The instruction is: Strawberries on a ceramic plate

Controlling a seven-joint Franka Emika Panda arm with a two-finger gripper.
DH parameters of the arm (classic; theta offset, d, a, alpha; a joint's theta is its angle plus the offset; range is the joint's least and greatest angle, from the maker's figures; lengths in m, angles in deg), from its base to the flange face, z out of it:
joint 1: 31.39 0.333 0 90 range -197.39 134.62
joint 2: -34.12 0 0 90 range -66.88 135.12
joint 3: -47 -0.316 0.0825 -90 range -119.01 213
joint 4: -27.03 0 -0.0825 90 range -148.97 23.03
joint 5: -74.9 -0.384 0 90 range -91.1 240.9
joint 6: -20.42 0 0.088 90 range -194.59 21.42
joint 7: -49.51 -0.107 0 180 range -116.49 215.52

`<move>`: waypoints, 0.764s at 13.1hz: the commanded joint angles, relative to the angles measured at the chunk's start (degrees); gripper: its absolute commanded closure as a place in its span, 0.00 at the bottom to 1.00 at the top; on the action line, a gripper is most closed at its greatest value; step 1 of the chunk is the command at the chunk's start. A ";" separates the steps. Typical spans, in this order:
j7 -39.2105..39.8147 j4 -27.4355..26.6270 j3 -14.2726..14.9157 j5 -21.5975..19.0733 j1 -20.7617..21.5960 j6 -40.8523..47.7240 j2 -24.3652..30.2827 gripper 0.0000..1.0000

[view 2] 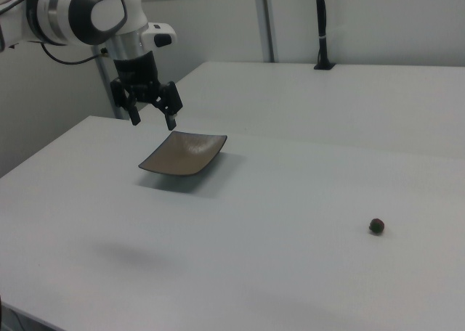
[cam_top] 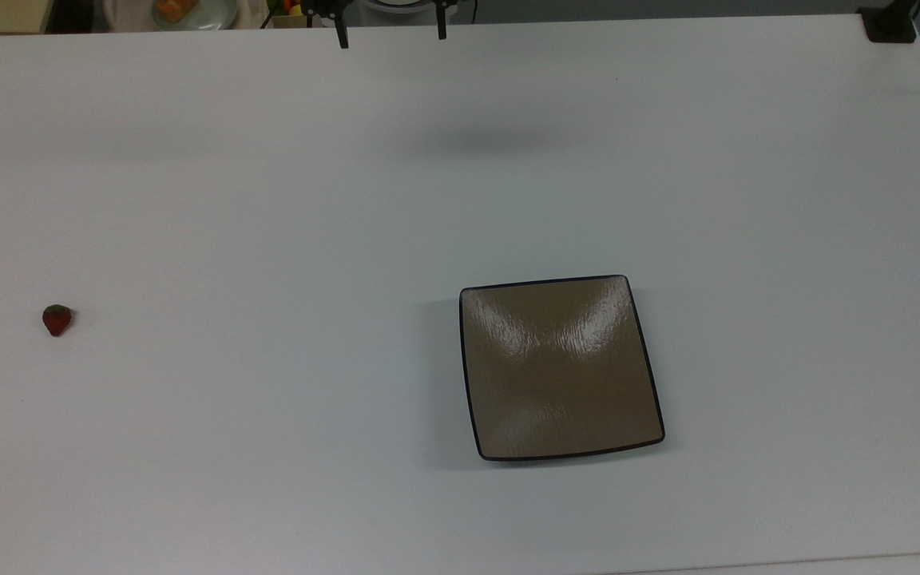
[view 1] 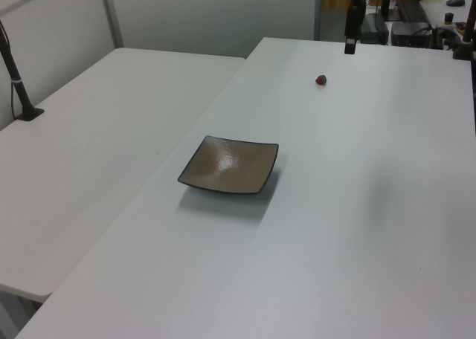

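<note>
A small red strawberry [cam_top: 57, 320] with a dark green cap lies on the white table at the top view's far left; it is also seen as the strawberry [view 1: 320, 79] in the left view and the strawberry [view 2: 376, 226] in the right view. The square tan-brown ceramic plate [cam_top: 560, 367] with a black rim sits bare right of centre, also the plate [view 1: 230, 165] and the plate [view 2: 182, 154]. My gripper [view 2: 154, 118] hangs open and holds nothing, high above the table, far from both; its fingertips [cam_top: 341, 40] show at the top view's upper edge.
A round pale plate with orange food [cam_top: 180, 9] sits beyond the table's far edge in the top view. A black clamp [cam_top: 890, 24] stands at the top view's upper right corner. A second white table [view 1: 89, 160] adjoins in the left view.
</note>
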 commanded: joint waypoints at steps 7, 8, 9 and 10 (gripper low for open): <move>1.36 -0.76 2.65 -0.84 -2.52 -2.21 -0.38 0.00; 1.36 -0.84 3.71 -0.93 -2.52 -3.61 -0.56 0.00; 1.36 -0.84 4.24 -0.93 -2.61 -4.58 -0.74 0.00; 1.36 -0.84 4.94 -0.93 -2.61 -5.11 -1.00 0.00</move>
